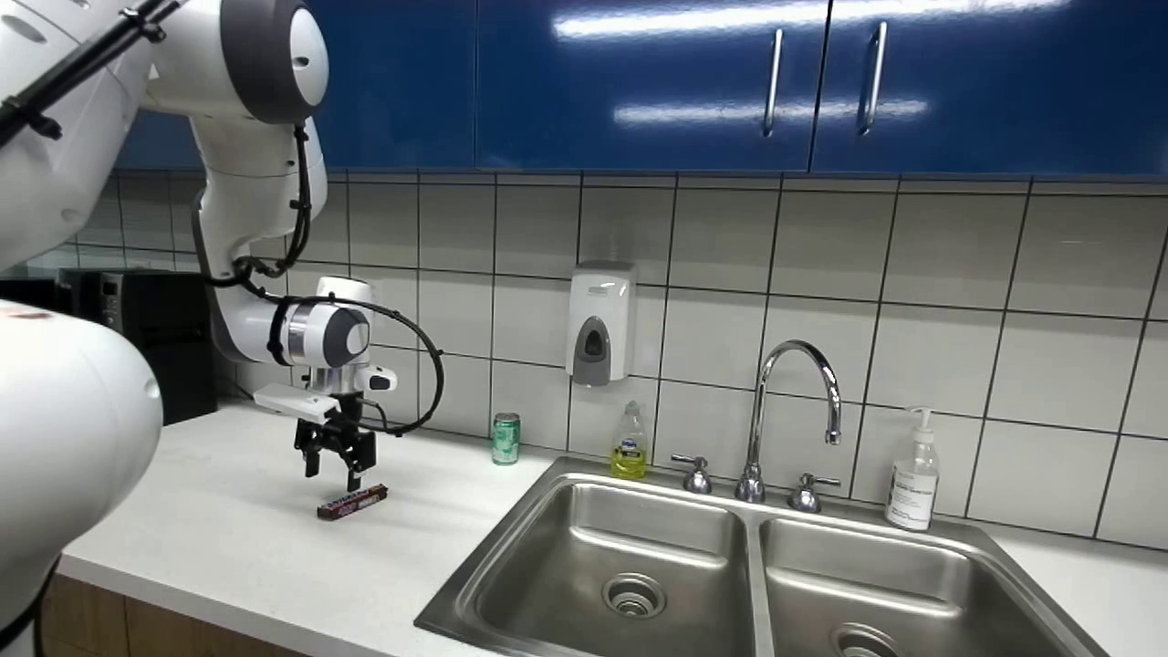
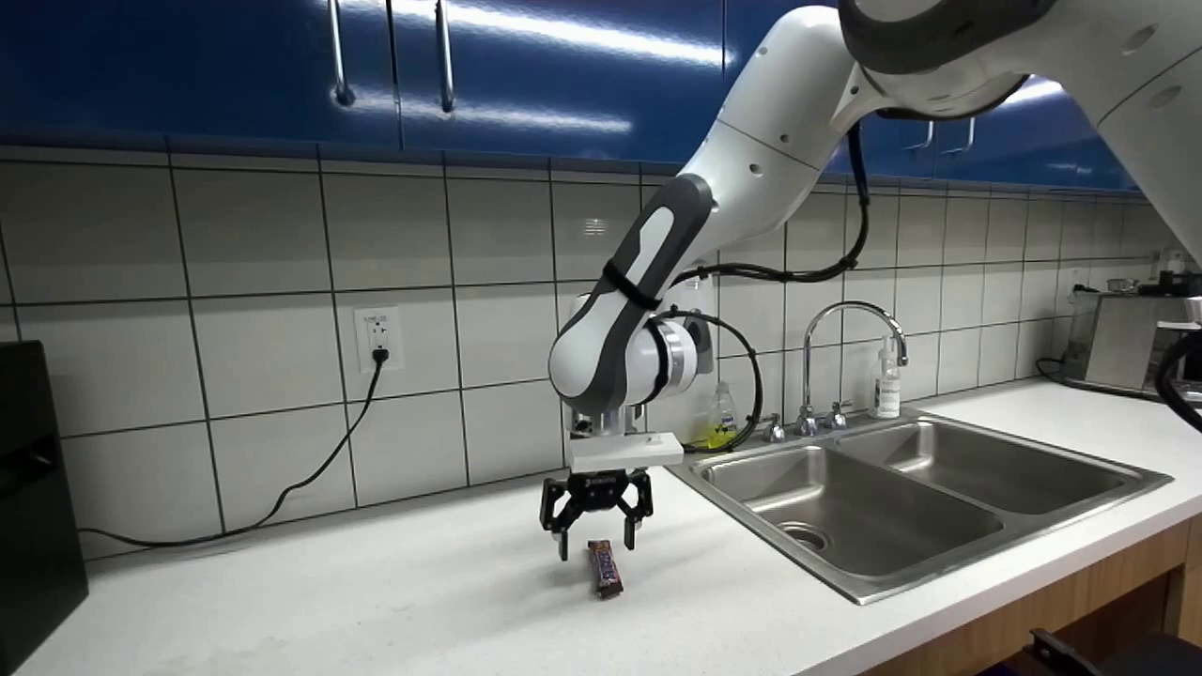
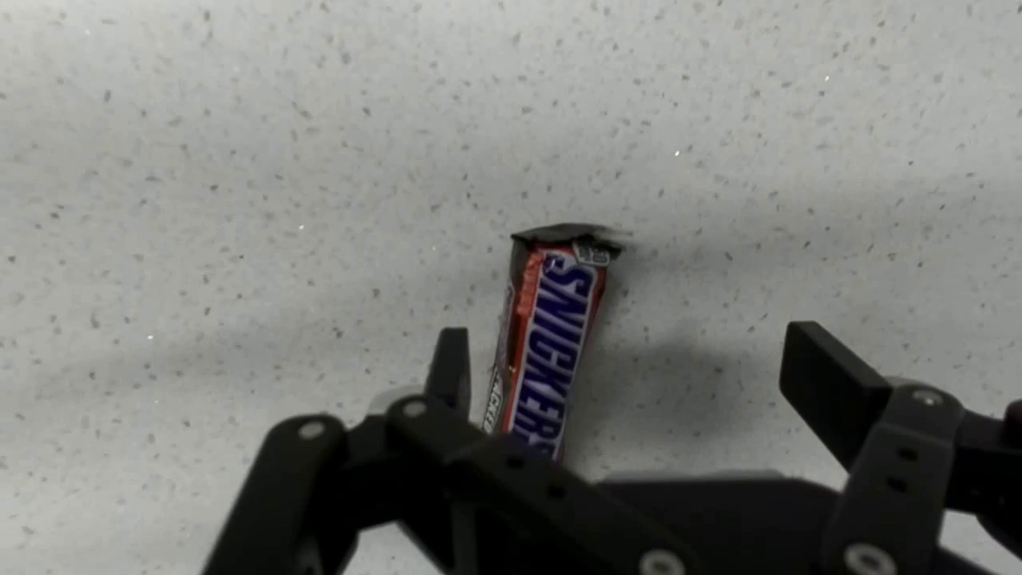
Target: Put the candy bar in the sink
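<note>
The candy bar [image 1: 352, 503] lies flat on the white counter in its dark red wrapper; it also shows in an exterior view [image 2: 606, 569]. In the wrist view, the candy bar [image 3: 555, 335] lies between the fingers, closer to the left one, its lower end hidden behind the gripper linkage. My gripper [image 1: 333, 476] is open and empty, a little above the counter, with fingertips apart from the bar; it also shows in an exterior view [image 2: 597, 545] and the wrist view [image 3: 627, 343]. The steel double-basin sink [image 1: 497, 547] is set in the counter; its rim [image 2: 765, 522] shows too.
A green can [image 1: 505, 438] stands by the tiled wall. A yellow dish soap bottle [image 1: 630, 447], chrome faucet [image 1: 756, 429] and white pump bottle [image 1: 913, 484] stand behind the sink. A black box [image 2: 38, 469] with a power cord [image 2: 319, 479] stands at the counter's other end.
</note>
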Controlling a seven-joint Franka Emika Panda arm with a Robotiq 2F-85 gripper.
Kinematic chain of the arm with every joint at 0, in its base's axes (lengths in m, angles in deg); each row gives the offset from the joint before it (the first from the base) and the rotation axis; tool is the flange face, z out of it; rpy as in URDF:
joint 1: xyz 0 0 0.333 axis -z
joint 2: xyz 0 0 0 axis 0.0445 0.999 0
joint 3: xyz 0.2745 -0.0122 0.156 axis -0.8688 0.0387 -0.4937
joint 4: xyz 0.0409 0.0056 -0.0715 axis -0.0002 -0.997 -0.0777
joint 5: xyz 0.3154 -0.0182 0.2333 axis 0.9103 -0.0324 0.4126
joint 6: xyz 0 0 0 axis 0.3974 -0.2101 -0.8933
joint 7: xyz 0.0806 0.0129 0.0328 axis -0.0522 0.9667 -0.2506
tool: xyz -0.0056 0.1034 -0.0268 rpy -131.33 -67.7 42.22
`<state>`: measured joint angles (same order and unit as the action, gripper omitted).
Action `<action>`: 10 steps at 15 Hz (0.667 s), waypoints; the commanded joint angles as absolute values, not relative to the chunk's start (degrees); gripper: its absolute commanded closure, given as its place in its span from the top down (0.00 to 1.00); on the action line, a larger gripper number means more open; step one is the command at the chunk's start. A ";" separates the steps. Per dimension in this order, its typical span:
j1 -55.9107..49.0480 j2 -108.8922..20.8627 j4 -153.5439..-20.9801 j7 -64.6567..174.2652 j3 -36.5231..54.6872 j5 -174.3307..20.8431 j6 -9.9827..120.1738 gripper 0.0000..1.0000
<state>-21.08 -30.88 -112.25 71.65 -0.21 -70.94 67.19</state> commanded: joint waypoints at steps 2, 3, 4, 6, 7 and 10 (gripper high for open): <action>-23.46 -27.95 -108.41 76.12 3.06 -74.02 66.46 1.00; -23.71 -27.53 -107.99 76.51 3.53 -74.27 66.23 1.00; -24.04 -27.20 -107.72 77.06 4.06 -74.54 66.01 1.00; -24.48 -26.66 -107.25 77.88 4.83 -74.88 65.82 1.00; -24.67 -26.45 -107.06 78.19 5.22 -75.12 65.78 1.00; -24.85 -26.13 -106.60 78.74 5.79 -75.24 65.33 1.00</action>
